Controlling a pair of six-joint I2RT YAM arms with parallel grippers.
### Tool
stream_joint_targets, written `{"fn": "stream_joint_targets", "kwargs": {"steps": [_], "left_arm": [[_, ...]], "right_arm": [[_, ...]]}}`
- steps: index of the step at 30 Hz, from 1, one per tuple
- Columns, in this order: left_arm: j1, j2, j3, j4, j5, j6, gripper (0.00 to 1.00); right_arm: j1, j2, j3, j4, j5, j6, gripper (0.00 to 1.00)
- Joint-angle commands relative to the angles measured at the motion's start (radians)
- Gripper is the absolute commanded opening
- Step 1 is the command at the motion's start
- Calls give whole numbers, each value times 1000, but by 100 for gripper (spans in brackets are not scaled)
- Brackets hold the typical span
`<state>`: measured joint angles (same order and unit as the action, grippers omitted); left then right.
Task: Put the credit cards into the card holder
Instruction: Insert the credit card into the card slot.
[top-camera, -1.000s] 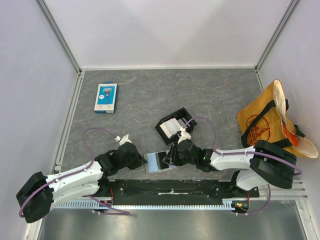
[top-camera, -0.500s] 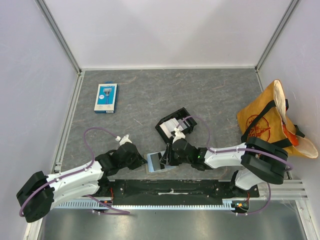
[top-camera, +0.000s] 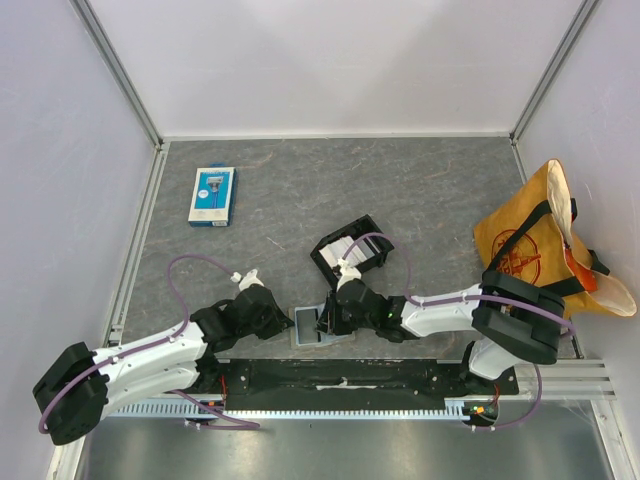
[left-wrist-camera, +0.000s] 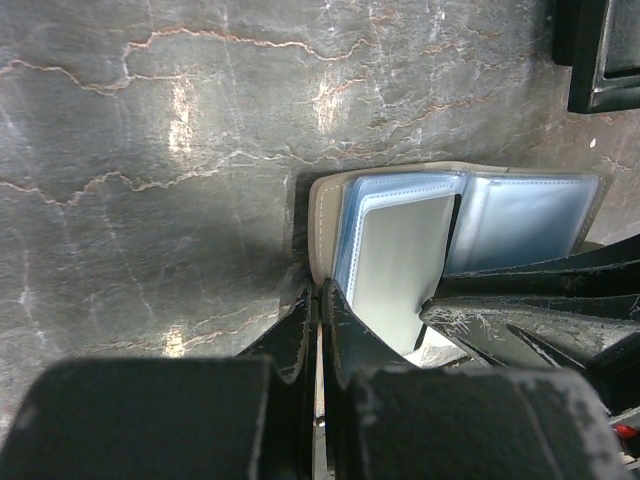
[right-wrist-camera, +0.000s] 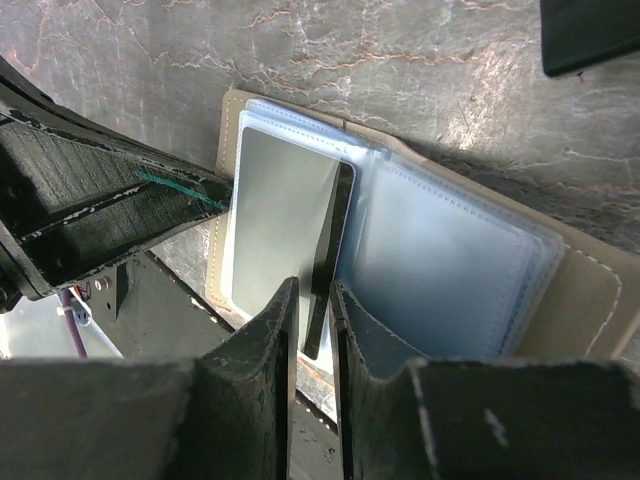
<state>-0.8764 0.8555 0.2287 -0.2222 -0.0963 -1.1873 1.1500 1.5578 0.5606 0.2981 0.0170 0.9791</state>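
Near table edge: all the work sits at the near rim of the table (top-camera: 300, 190), between my two arms. A shove toward me could tip things off that rim.
Black tray: the black tray (top-camera: 322, 262) holds the white cards (top-camera: 345, 250), just behind the right wrist. The cable (top-camera: 395, 245) loops over it and could snag it when I pull back.
Card holder: the card holder (right-wrist-camera: 450, 260) lies open, clear pockets up, with a grey card (right-wrist-camera: 280, 220) in the pocket on the left-arm side.
Left gripper: the left gripper (left-wrist-camera: 318, 300) is pinched tight on the cover's edge, as far as I can tell. The bite is thin, so if it slips the holder skates.
Right gripper: the right gripper (right-wrist-camera: 315, 290) has its jaws narrow on the grey card (right-wrist-camera: 330, 230). A light hold would let it pivot.
Grey card: it lies flat, mostly in the pocket, its black stripe by the fold. Pushed now, it may catch a stitched lip and buckle the plastic.
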Motion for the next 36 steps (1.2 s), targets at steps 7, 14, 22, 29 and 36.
{"fn": "stream_joint_targets", "kwargs": {"steps": [7,14,22,29,36], "left_arm": [[-1,-44,11,-2,3,18,2],[-1,-50,44,-34,-2,61,2],[1,-26,64,-43,4,86,2],[-1,-18,83,-48,10,106,2],[-1,-4,90,-45,20,114,2]], "right_arm": [[11,-169,64,-169,171,-118,39],[-19,-337,143,-379,288,-218,57],[-90,-430,183,-533,351,-243,63],[-202,-418,275,-585,341,-332,64],[-377,-268,381,-579,103,-503,73]]}}
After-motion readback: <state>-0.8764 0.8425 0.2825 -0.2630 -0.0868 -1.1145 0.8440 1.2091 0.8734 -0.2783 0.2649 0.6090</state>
